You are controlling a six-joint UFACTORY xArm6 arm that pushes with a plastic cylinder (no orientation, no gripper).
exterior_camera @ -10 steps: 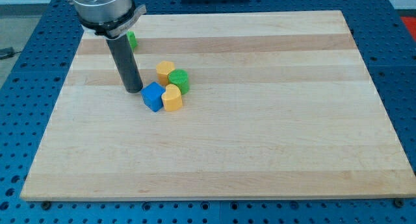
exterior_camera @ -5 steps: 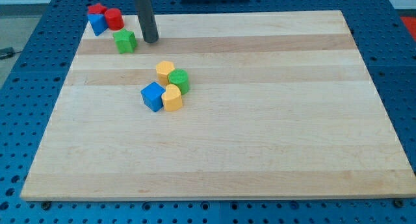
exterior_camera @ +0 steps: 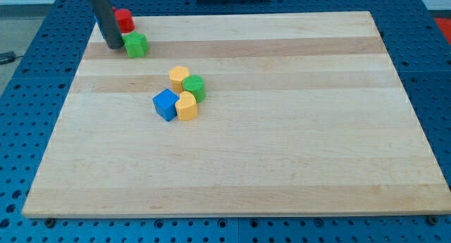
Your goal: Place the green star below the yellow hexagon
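The green star (exterior_camera: pixel 136 44) lies near the board's top left corner. My tip (exterior_camera: pixel 113 46) stands just to its left, close to it or touching. The yellow hexagon (exterior_camera: pixel 179 77) sits nearer the board's middle, at the top of a tight cluster with a green round block (exterior_camera: pixel 194 88), a yellow heart-like block (exterior_camera: pixel 187 106) and a blue block (exterior_camera: pixel 165 104). The star is up and to the left of that cluster.
A red round block (exterior_camera: pixel 125 20) sits at the board's top left corner, above the star. The rod hides the blocks behind it. The wooden board (exterior_camera: pixel 282 151) rests on a blue perforated table.
The rod went from beside the blue block up to the star's right side, then crossed to the star's left. It now covers the red and blue corner blocks. No block has visibly moved.
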